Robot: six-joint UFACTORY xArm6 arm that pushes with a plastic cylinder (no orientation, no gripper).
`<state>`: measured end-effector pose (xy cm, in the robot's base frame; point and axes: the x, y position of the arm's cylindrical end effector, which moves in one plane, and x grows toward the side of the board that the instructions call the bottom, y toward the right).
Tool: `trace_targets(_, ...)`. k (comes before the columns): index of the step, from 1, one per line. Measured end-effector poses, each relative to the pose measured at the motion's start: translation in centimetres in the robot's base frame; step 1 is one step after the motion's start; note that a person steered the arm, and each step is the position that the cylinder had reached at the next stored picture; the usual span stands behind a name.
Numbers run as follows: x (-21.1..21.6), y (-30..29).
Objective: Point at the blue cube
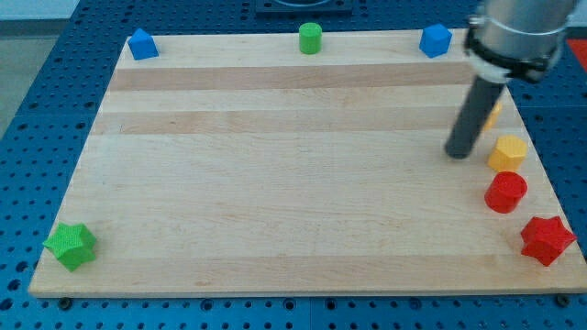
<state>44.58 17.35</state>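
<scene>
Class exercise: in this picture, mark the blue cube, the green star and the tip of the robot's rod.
blue cube [436, 40]: camera view, view's top right, centre of its front face.
green star [71, 245]: camera view, view's bottom left corner, middle of its top.
my tip [458, 153]: camera view, very end of the dark rod, left of the yellow block.

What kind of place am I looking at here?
Probably a robotics lab bench: a wooden board on a blue perforated table, small coloured blocks such as the blue cube, and an arm whose tip rests on the board.
</scene>
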Motion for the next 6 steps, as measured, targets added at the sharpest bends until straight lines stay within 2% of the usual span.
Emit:
trace_targets(1,-4.6,-2.6)
trace_targets(2,-13.8,-2.4)
trace_targets(3,-17.8,3.2)
trace_targets(4,-17.8,4.1)
trace_targets(6,-17.8,2.1)
